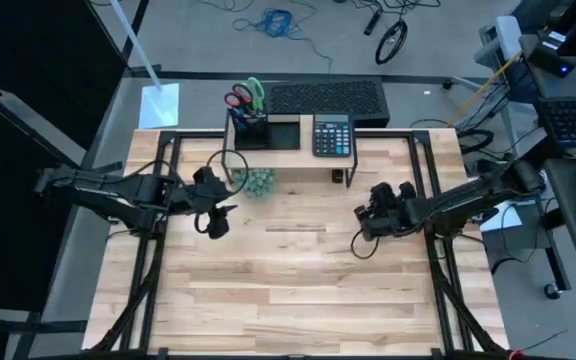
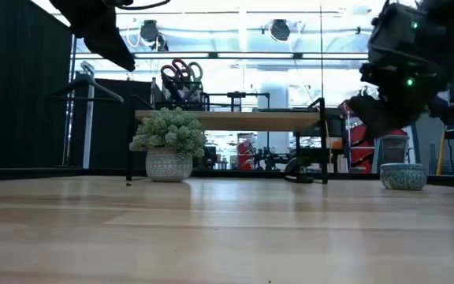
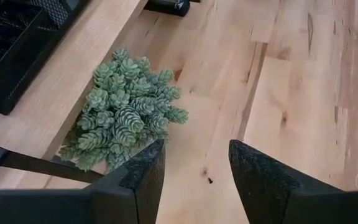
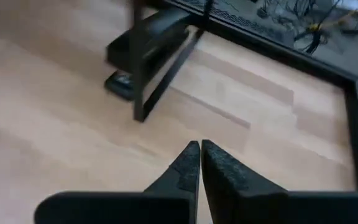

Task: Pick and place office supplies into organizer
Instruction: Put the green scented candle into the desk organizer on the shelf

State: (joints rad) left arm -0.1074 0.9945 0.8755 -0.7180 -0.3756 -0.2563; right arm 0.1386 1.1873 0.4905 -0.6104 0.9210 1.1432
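Observation:
The black organizer (image 1: 265, 132) stands on the left part of a light wooden riser shelf (image 1: 293, 155) at the table's far side. Green-handled and red-handled scissors (image 1: 246, 97) stand upright in its pen cup, with blue pens (image 1: 238, 118) beside them; the scissors' handles (image 2: 181, 72) also show in the low view. My left gripper (image 3: 194, 152) hovers open above the table, just near of the fuzzy green plant (image 3: 124, 115), with nothing between its fingers. My right gripper (image 4: 199, 146) hovers shut and empty over bare wood, near the shelf's right leg (image 4: 160, 78).
A black calculator (image 1: 333, 135) sits on the shelf's right part. A small dark object (image 4: 122, 84) lies on the table under the shelf by its right leg. A speckled bowl (image 2: 404, 175) shows at the low view's right. Bare wooden tabletop (image 1: 288, 290) stretches toward the near edge.

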